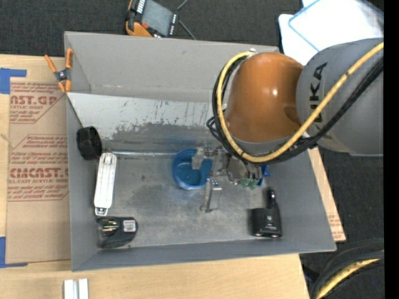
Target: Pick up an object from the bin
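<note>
While the gripper [207, 178] hung at mid-frame, the blue round cup [185, 172] was just left of its fingers.

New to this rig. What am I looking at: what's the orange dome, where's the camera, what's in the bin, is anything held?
There is one camera, looking down into a grey metal bin from above and a little to one side. The big grey machine coming in from the right is a robot arm. The orange dome is a cover on its wrist, with cables looped round it, so it is part of the robot.

Below the dome hangs the pincer, low over the middle of the bin floor, right beside a blue round cup. Whether it grips anything cannot be told from here.

Loose in the bin are:
- a black knob at the left wall
- a white bar below the knob
- a dark gadget in the near left corner
- a black block at the near right
</note>
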Tool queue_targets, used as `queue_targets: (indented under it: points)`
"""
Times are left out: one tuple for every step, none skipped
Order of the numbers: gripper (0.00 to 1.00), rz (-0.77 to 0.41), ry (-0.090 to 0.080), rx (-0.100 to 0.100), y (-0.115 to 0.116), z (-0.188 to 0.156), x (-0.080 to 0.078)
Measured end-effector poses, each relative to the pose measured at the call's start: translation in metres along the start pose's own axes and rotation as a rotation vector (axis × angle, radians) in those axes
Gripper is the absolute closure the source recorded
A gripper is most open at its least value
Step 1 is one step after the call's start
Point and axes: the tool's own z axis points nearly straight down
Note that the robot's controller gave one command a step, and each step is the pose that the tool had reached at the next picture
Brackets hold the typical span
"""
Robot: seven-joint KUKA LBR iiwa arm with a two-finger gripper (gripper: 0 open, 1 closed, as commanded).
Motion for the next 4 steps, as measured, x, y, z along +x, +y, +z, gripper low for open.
queue_targets:
  points:
    - [0.0, 0.002, -0.008, -0.001, -0.001, -0.004, -0.001]
    - [0.0, -0.014, -0.012, -0.001, -0.06, 0.121, -0.052]
    - [0.0, 0.291, -0.017, -0.007, -0.068, 0.073, -0.06]
    - [0.0, 0.426, -0.005, -0.002, -0.04, 0.123, -0.068]
